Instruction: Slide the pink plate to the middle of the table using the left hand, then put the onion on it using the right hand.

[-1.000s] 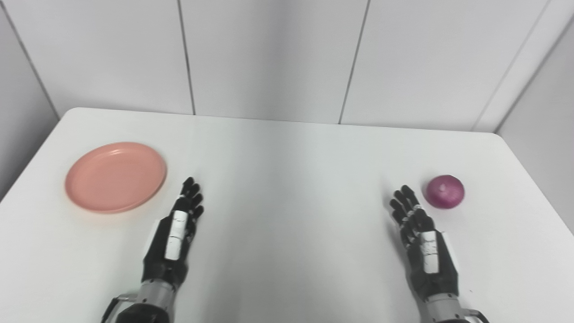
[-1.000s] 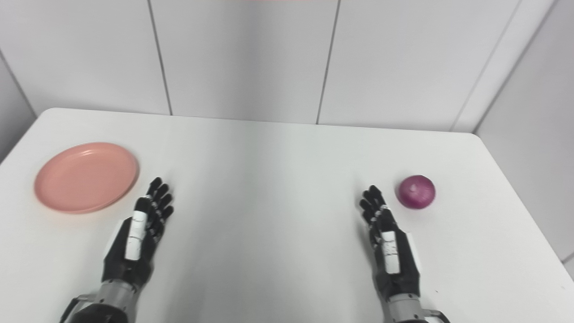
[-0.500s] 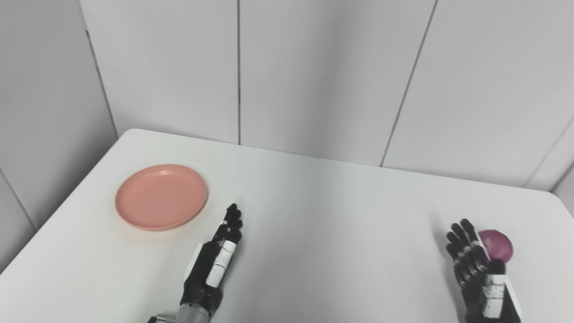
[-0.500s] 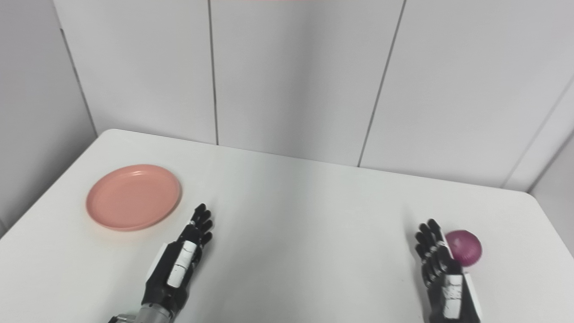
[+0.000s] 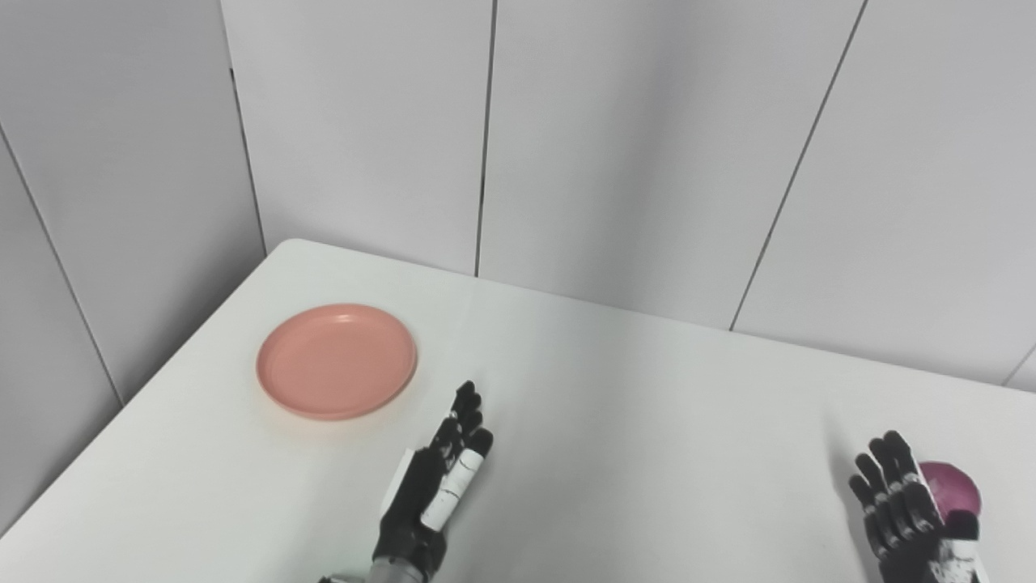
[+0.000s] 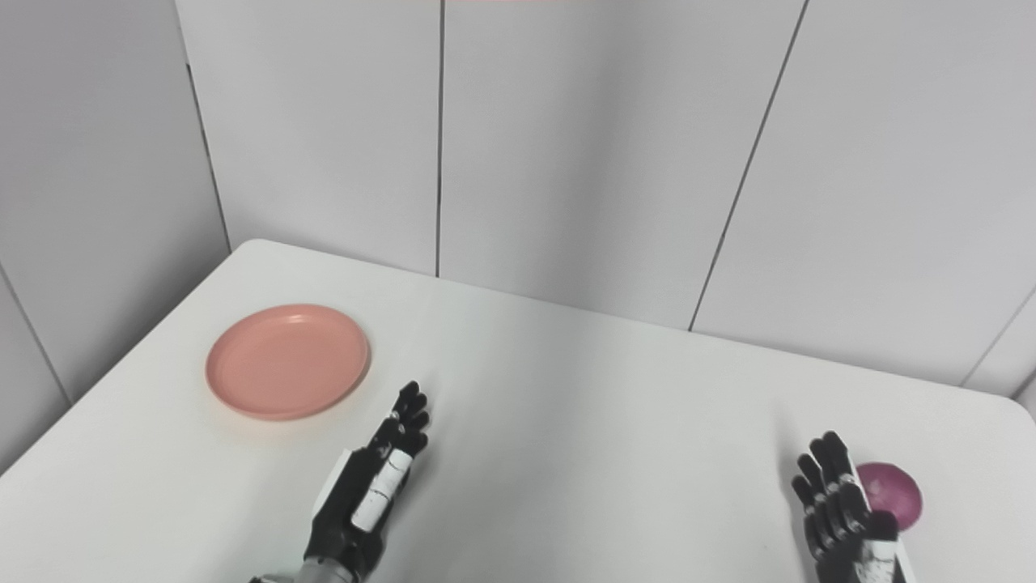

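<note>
Plate: pink plate (image 5: pixel 337 360) lies flat on the white table (image 5: pixel 615 405), left of frame centre, untouched, so your slide is not yet begun.
Left hand: left hand (image 5: pixel 439 478) sits at lower centre, fingers straight and apart, holding nothing, near the plate's lower-right rim but clear of it.
Onion: red onion (image 6: pixel 892 492) rests at lower right.
Right hand: right hand (image 6: pixel 842 506) waits just beside the onion, fingers spread and empty, likely staged for the pick-up.

Empty pink plate (image 5: pixel 336 361) lies flat far left; purple onion (image 6: pixel 893 492) far right.
</note>
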You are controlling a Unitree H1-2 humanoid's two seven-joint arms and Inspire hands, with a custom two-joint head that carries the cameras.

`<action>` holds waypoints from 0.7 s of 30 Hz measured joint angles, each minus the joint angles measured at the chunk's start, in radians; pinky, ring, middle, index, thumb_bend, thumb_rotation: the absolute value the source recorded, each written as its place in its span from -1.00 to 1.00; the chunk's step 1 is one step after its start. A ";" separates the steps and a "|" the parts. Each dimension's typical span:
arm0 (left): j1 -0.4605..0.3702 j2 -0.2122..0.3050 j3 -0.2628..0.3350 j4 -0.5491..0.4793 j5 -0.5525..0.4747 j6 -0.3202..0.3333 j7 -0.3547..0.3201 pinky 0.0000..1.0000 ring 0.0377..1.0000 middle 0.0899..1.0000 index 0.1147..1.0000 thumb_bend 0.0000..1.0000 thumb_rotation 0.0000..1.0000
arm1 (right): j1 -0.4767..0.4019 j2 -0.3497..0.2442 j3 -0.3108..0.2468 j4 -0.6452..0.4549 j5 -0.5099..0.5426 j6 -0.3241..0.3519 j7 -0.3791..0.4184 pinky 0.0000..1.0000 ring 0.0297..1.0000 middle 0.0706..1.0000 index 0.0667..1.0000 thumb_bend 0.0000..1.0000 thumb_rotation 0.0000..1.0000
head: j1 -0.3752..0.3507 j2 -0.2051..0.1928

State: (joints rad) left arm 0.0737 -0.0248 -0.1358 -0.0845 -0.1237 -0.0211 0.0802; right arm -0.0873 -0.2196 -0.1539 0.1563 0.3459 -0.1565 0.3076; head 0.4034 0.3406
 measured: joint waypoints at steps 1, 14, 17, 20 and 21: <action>0.000 -0.004 -0.001 0.002 0.002 -0.001 0.000 1.00 1.00 1.00 1.00 0.66 0.53 | -0.001 -0.002 -0.004 0.004 0.000 0.000 -0.001 1.00 1.00 0.97 1.00 0.55 1.00 | 0.000 0.000; 0.001 -0.063 0.011 0.005 0.015 -0.016 0.002 1.00 0.97 0.98 1.00 0.57 0.53 | -0.002 -0.011 -0.017 0.015 -0.002 0.000 -0.005 1.00 1.00 0.98 1.00 0.49 1.00 | 0.026 -0.031; 0.005 -0.064 0.016 -0.006 -0.003 -0.009 0.001 0.92 0.88 0.89 0.95 0.70 0.50 | -0.002 -0.012 -0.017 0.015 -0.002 0.000 -0.004 1.00 1.00 0.98 1.00 0.48 1.00 | 0.029 -0.026; 0.005 -0.060 0.025 -0.040 -0.014 0.033 -0.003 0.77 0.76 0.75 0.85 0.81 0.47 | -0.002 -0.012 -0.015 0.015 -0.002 0.000 -0.003 1.00 1.00 0.98 1.00 0.47 1.00 | 0.028 -0.022; 0.005 -0.058 0.032 -0.056 -0.014 0.053 -0.003 0.72 0.72 0.71 0.83 0.83 0.47 | -0.002 -0.013 -0.014 0.015 -0.002 0.000 -0.002 1.00 1.00 0.98 1.00 0.47 1.00 | 0.026 -0.017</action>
State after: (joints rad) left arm 0.0785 -0.0827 -0.1039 -0.1408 -0.1380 0.0316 0.0769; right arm -0.0896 -0.2325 -0.1684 0.1717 0.3437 -0.1564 0.3052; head 0.4295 0.3236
